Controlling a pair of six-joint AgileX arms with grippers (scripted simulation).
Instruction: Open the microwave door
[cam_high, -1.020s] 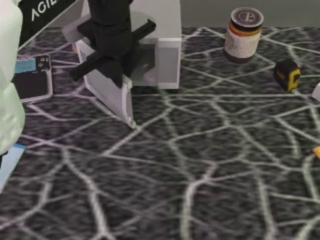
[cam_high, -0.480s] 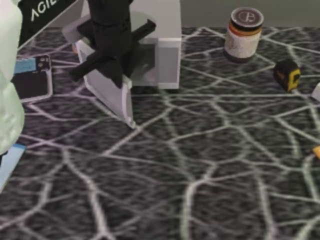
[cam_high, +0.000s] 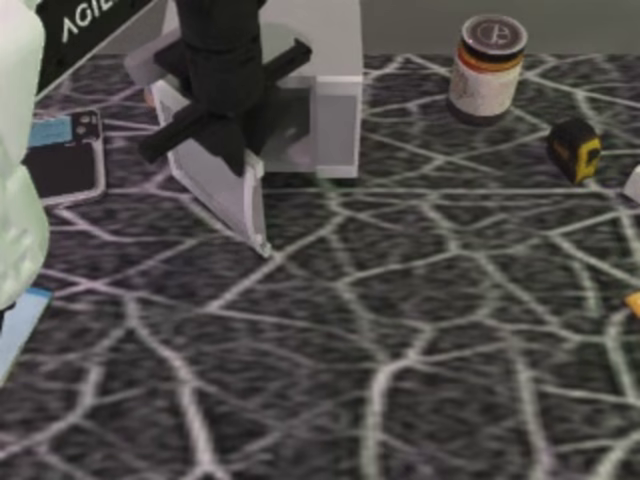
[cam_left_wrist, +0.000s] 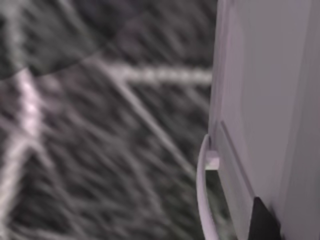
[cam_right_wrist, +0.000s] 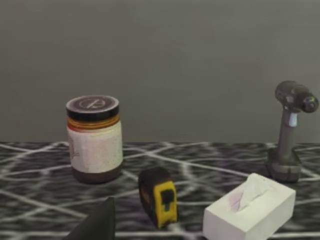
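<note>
The light grey microwave (cam_high: 325, 40) stands at the table's back, left of centre. Its door (cam_high: 215, 195) is swung out toward the front left, and the dark cavity (cam_high: 290, 125) shows behind it. My left gripper (cam_high: 212, 150) hangs black right over the door's top edge, near its free end. The left wrist view shows the door panel (cam_left_wrist: 260, 100) at the right, with the pale curved handle strip (cam_left_wrist: 202, 200) along its edge. Of my right gripper (cam_right_wrist: 100, 225), only a dark tip shows in the right wrist view; it is out of the top view.
A jar (cam_high: 487, 68) with a dark lid stands at the back right, with a yellow-black tape measure (cam_high: 575, 148) further right. A flat dark device (cam_high: 60, 165) lies left of the door. A white tissue box (cam_right_wrist: 250, 207) and a drill (cam_right_wrist: 289, 135) show in the right wrist view.
</note>
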